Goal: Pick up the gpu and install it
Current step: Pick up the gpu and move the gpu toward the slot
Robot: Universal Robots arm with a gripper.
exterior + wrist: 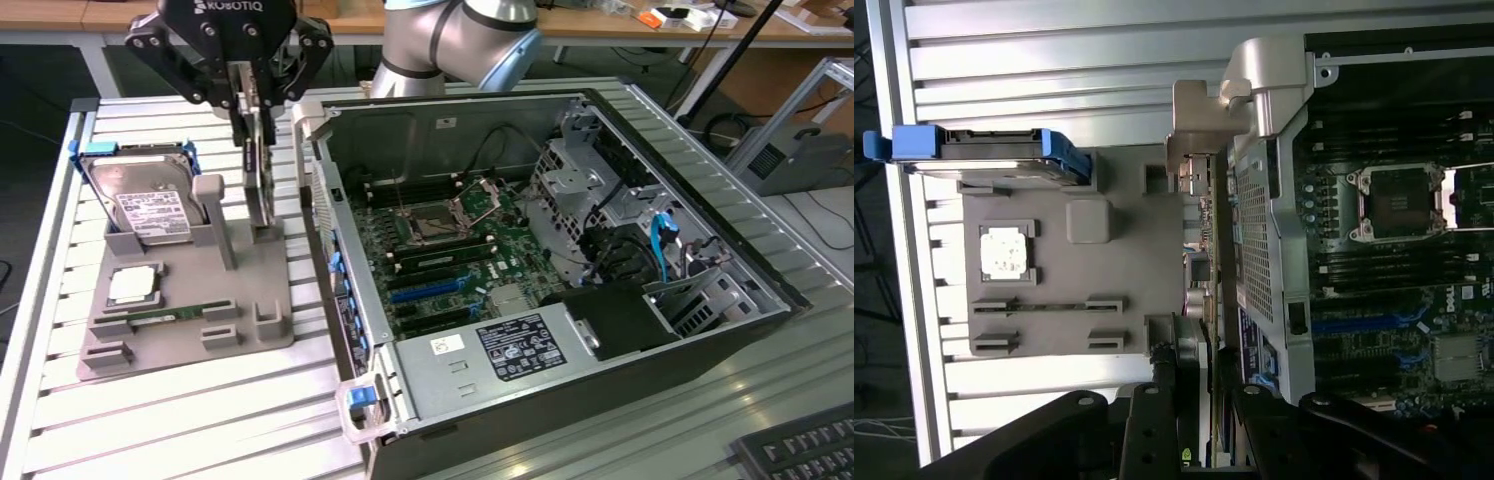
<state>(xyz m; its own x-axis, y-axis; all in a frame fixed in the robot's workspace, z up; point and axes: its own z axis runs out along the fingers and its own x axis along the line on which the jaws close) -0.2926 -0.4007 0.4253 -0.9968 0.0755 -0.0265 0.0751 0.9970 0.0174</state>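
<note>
Here, the black linkage-fingered hand (259, 115) hangs straight down over the grey moulded parts holder (174, 300) on the slatted aluminium desk (200, 420). Its two fingers are drawn in on either side of the gpu (262, 190), a thin flat dark circuit-board card with a silvery metal end bracket. As far as both views show, the hand is clenched on the card's upper edge.

The gpu hangs upright from the hand above the holder, its lower edge clear of the slots. It is just beside the outer wall of the open black computer tower (747, 300), which lies on its side with the green motherboard (441, 260) exposed. In the wrist view the card is seen edge-on, running between the fingers towards its bracket end.

A boxy silver hard drive with a white label (150, 205) leans in a bay of the holder, well apart from the hand.

I judge the card light and stiff but fragile: bare components and solder joints cover its faces, and the connector edge below must not be knocked. The safest hold looks to be a flat pinch across the board near the middle of the top edge. That keeps it from swinging, with only moderate squeeze, since the faces are uneven and could slip or crack.
</note>
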